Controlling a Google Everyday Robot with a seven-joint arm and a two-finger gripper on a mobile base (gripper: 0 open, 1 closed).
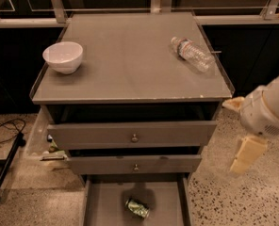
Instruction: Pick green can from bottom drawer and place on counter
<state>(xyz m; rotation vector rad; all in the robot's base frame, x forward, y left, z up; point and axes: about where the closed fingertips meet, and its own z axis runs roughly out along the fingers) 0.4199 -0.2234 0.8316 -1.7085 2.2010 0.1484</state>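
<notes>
The green can (137, 207) lies on its side in the open bottom drawer (102, 206), near the middle of the tray. The counter (130, 60) is the cabinet's flat grey top. My gripper (246, 153) hangs off the cabinet's right side, above the speckled floor, at about the height of the counter. It is well to the right of the can, higher than it, and holds nothing that shows.
A white bowl (63, 56) sits at the counter's left. A clear plastic bottle (192, 53) lies at its right rear. The two upper drawers (132, 135) stand a little way out above the bottom one. A black cable (5, 128) and a stand lie on the floor at left.
</notes>
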